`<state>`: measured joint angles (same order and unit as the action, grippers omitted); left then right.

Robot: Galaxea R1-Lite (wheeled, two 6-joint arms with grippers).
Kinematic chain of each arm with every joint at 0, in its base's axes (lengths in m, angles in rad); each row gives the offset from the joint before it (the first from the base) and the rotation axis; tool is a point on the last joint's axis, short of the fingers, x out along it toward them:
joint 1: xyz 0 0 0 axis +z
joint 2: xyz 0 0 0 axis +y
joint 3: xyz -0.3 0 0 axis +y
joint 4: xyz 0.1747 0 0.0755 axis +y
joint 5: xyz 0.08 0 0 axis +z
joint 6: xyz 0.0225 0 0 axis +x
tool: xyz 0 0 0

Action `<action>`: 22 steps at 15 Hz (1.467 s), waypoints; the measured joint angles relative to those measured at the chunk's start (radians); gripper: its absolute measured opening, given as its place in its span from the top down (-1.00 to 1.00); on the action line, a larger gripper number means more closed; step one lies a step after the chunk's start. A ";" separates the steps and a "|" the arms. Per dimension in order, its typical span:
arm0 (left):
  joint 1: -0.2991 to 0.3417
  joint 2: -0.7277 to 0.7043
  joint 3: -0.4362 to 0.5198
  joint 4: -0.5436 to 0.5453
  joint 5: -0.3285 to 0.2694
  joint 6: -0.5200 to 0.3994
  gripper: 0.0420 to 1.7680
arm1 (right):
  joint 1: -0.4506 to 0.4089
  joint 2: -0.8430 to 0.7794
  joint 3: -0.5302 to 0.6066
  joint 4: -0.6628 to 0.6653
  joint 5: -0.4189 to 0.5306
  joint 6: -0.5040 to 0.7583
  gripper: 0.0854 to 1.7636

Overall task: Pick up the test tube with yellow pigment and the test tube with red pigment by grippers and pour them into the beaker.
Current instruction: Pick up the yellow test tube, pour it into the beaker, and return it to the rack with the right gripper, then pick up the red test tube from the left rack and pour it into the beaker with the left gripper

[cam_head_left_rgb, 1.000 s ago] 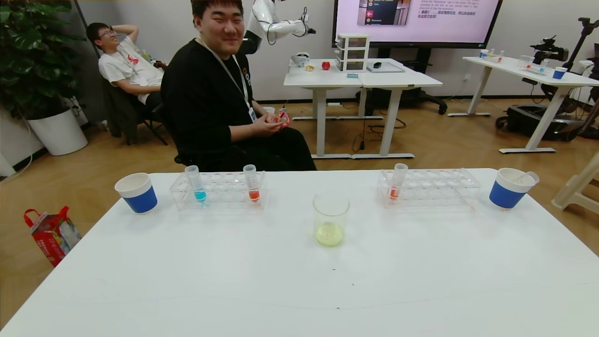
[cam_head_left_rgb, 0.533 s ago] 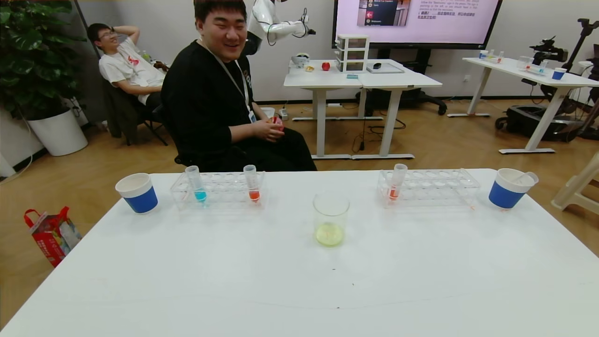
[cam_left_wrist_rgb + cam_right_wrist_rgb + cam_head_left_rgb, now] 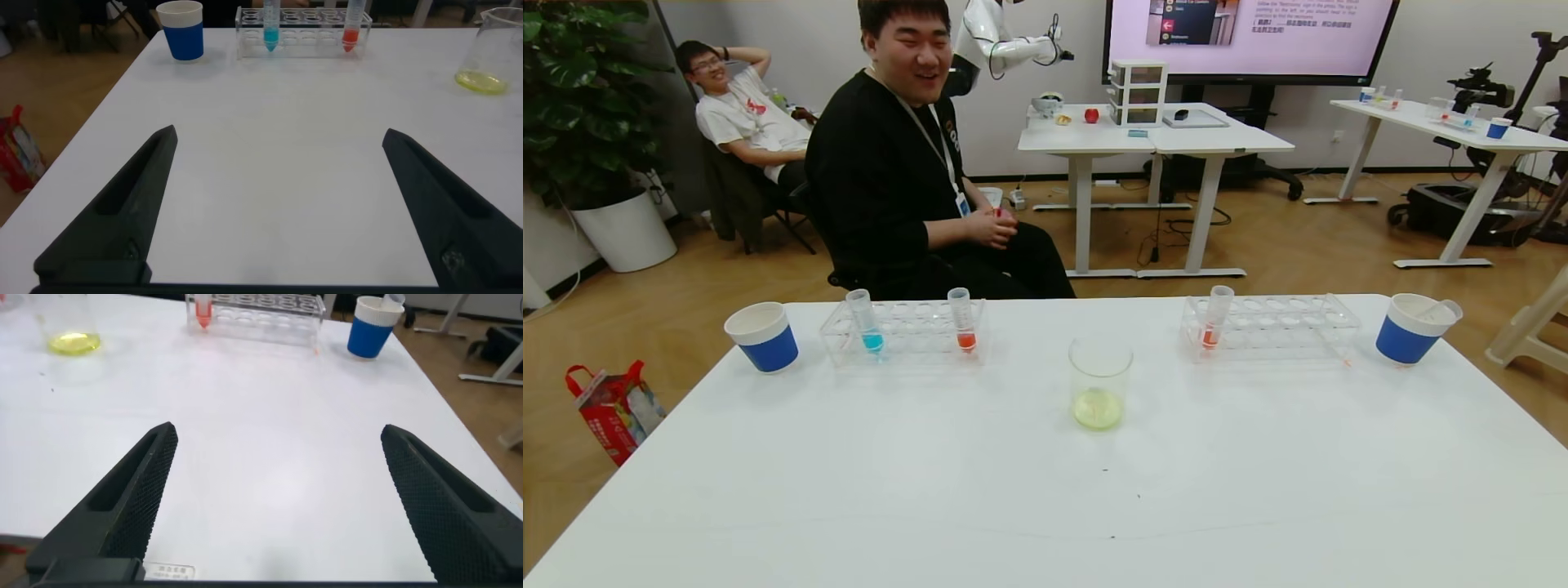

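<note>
The beaker stands mid-table with pale yellow liquid at its bottom. One test tube with red pigment stands in the left rack. Another red one stands in the right rack. No test tube with yellow pigment shows. Neither arm appears in the head view. My left gripper hovers open over bare table near its front, facing the left rack's red tube and the beaker. My right gripper is open too, facing the right rack's red tube.
A tube of blue liquid shares the left rack. Blue paper cups stand at the far left and far right; a clear tube leans in the right one. A man sits just behind the table's far edge.
Nothing on the table has moved and both grippers stay open. My right gripper has come down, and the seated man behind the table has shifted his head and hands a little.
</note>
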<state>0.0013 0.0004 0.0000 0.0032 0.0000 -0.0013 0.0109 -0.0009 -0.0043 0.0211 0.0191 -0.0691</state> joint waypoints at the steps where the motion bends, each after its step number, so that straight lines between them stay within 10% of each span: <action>1: 0.000 0.000 0.000 0.000 0.000 0.000 -0.98 | 0.000 0.000 0.001 -0.013 -0.006 0.019 -0.97; 12: 0.000 0.000 -0.009 0.011 -0.004 -0.002 -0.98 | 0.000 0.000 0.004 -0.016 -0.015 0.050 -0.97; 22: -0.002 0.495 -0.435 -0.145 -0.061 -0.001 -0.98 | 0.000 0.000 0.004 -0.015 -0.015 0.050 -0.97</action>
<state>-0.0004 0.4955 -0.4347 -0.1419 -0.0606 -0.0028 0.0104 -0.0009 0.0000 0.0057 0.0043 -0.0196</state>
